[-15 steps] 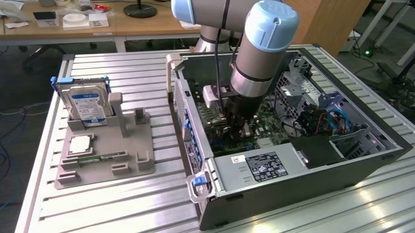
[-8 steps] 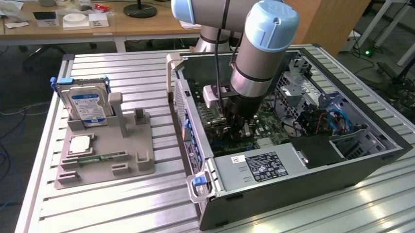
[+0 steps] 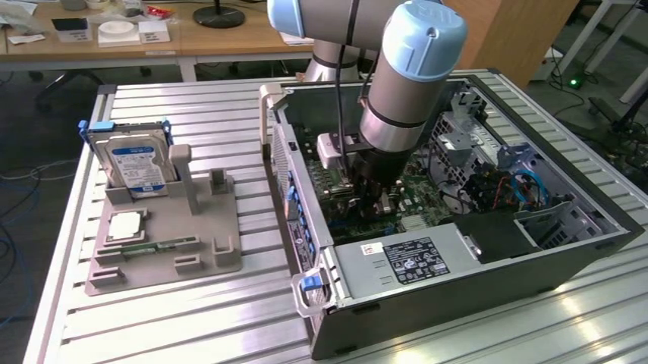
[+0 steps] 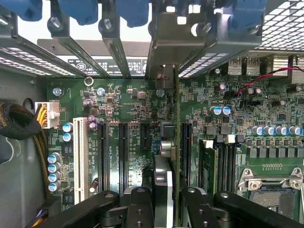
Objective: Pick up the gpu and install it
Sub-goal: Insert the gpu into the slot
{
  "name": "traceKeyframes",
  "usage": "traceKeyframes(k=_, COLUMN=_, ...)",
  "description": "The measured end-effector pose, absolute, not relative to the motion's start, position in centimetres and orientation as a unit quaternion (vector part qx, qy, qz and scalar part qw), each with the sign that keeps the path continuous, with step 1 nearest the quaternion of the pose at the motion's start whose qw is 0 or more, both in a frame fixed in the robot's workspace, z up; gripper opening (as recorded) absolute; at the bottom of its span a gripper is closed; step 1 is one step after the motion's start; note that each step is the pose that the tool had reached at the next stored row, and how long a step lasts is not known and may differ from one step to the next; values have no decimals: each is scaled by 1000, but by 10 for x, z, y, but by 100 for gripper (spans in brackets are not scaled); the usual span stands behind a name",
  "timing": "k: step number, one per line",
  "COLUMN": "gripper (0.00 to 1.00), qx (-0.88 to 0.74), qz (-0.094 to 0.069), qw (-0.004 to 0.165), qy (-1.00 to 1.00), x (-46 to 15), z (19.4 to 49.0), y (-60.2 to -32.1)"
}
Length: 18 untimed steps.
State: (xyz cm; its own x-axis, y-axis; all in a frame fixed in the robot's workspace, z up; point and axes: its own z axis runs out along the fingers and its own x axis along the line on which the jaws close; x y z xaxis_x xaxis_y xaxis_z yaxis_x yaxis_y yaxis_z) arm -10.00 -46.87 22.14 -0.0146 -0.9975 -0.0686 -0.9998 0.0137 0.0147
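Inside the open computer case point(image 3: 476, 250), down over the motherboard point(image 4: 128, 102): gripper point(image 4: 166, 202) pinching the gpu point(image 4: 167, 156) between its fingers point(image 4: 140, 204). Card held on edge, long axis running away toward the slot brackets point(image 4: 114, 52) at the case's rear wall, bottom edge beside a black expansion slot point(image 4: 186, 147). Free slots alongside; memory sticks point(image 4: 209, 164) close on the other flank. Out on the table, hard drive point(image 3: 136, 163) upright in the grey holder point(image 3: 167, 243).

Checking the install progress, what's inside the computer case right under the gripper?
Inside the computer case, the gripper holds the gpu edge-on above the green motherboard and its black slots. The card hides the slot directly beneath it.
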Motion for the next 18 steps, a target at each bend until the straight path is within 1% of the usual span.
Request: traceKeyframes(k=18, gripper=28, qx=-702, qz=29, qw=19, qy=712, x=-100, z=221, y=-469)
